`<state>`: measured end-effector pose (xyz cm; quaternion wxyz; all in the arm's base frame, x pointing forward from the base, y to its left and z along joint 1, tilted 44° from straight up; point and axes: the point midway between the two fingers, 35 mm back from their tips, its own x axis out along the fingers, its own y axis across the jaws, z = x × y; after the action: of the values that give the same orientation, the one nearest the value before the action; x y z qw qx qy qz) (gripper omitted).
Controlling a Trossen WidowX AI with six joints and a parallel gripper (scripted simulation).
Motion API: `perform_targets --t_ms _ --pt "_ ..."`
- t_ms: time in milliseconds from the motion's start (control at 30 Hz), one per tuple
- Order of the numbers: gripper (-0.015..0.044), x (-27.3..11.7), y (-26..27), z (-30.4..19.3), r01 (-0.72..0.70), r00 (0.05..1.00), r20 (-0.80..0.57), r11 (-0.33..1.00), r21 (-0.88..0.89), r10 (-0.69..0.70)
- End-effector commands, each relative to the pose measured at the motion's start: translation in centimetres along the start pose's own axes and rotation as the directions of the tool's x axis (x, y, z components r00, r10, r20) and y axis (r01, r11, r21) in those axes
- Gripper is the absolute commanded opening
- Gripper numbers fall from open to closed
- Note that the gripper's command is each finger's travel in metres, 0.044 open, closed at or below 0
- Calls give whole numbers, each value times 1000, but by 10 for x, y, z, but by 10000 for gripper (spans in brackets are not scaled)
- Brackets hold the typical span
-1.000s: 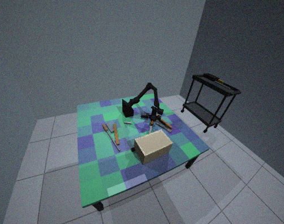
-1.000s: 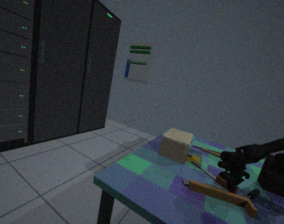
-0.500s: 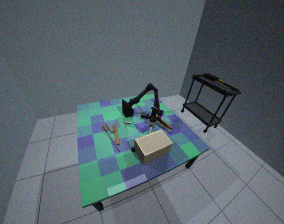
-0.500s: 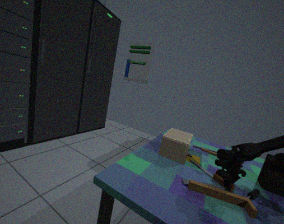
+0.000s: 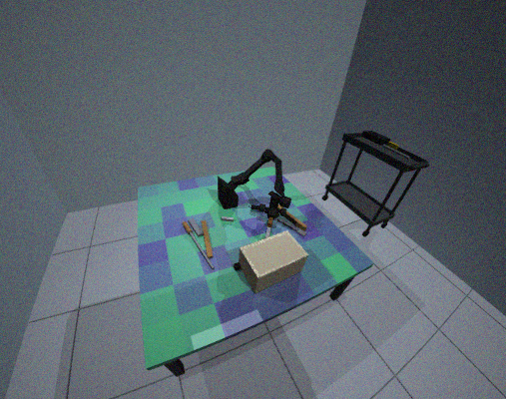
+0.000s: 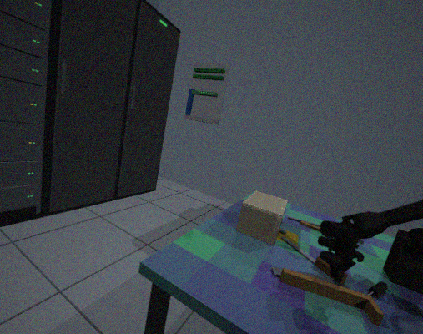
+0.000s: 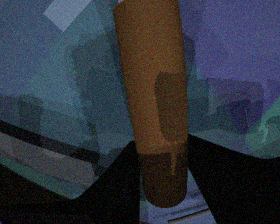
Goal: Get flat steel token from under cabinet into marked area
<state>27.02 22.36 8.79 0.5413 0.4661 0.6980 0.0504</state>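
The pale box-shaped cabinet [image 5: 273,259] [image 6: 262,215] stands on the patchwork table. My gripper [image 5: 270,218] [image 6: 339,276] [image 7: 157,141] is shut on the wooden handle [image 6: 323,265] [image 7: 151,75] of a tool, low over the table in front of the cabinet. The tool's thin metal shaft [image 5: 267,232] [image 6: 299,248] points toward the cabinet; its far end is hidden behind the cabinet in the top view and unclear in the exterior view. A yellow patch [image 6: 291,239] shows beside the cabinet; I cannot tell if it is the marked area. The token is not visible.
A long wooden piece [image 5: 292,219] [image 6: 319,285] lies close beside my gripper. On the other side lie a thin rod with a wooden handle [image 5: 202,249], a wooden bar [image 5: 207,240] and a small pale cylinder [image 5: 228,218]. A small black object [image 5: 237,266] is beside the cabinet.
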Motion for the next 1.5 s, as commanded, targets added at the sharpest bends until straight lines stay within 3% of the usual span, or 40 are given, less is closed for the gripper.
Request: perform_targets --t_ms 0,700,967,1067,1167,1467 --pt "0 -1 1 -6 -4 1000 2 1000 0 4" --pt "0 -2 0 -39 -5 1000 0 1000 1 5" --pt "200 0 -1 -36 3 1000 -1 1000 2 -3" --pt "200 0 -1 -36 3 1000 -1 1000 1 -3" --pt "270 1 -1 -36 -5 1000 0 1000 2 5" --pt "270 0 -2 -35 -5 1000 0 1000 -1 5"
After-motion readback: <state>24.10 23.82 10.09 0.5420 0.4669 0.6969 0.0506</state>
